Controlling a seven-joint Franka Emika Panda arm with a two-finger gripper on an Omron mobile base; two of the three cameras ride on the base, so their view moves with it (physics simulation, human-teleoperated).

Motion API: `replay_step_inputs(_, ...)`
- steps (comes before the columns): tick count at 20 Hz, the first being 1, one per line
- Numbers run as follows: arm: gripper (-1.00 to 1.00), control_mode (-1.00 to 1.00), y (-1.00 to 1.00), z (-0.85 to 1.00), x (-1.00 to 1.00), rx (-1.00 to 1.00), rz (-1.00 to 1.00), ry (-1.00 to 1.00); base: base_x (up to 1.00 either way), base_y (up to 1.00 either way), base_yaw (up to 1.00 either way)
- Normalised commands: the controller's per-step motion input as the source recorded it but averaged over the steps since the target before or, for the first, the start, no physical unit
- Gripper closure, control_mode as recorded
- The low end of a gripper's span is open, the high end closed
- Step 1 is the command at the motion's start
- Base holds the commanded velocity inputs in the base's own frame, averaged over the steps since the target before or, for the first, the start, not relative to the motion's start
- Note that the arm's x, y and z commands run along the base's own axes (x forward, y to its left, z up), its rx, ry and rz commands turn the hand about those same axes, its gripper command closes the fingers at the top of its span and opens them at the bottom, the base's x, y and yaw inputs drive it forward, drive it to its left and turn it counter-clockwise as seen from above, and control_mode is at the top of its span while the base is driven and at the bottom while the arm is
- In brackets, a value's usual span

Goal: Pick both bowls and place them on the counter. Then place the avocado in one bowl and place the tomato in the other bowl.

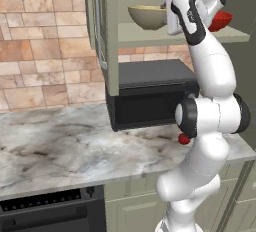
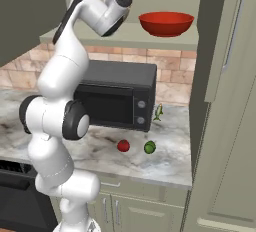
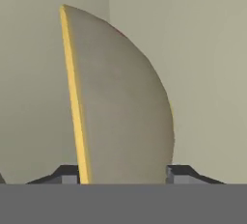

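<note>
Bowl wall of the tan-olive bowl (image 3: 125, 107) sits directly ahead of the gripper (image 3: 123, 175), between its spread fingertips (image 3: 65, 174); whether they touch it cannot be told, and nothing is clamped. The bowl is judged rigid, light and smooth, so hold is best taken across the wall just below the pale yellow rim (image 3: 72, 92). Beyond the hand on the same cabinet shelf (image 2: 150, 40) stands the red bowl (image 2: 166, 23), while the tomato (image 2: 123, 146) and avocado (image 2: 149, 147) lie far below on the counter (image 2: 170, 158).
</note>
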Motion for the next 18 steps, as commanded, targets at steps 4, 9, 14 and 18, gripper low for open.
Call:
replay_step_inputs(4, 1.0, -1.0, -0.01, -0.13, -0.23, 0.0, 0.14, 0.0, 0.0, 0.0, 0.0)
replay_step_inputs(9, 1.0, -1.0, 0.02, -0.18, -0.55, 0.0, 0.16, -0.04, 0.0, 0.0, 0.0)
replay_step_inputs(14, 1.0, -1.0, 0.0, -0.06, -0.73, 0.0, 0.14, -0.06, 0.0, 0.0, 0.0)
replay_step_inputs(18, 1.0, -1.0, -0.09, 0.0, -0.82, 0.0, 0.08, -0.05, 0.0, 0.0, 0.0)
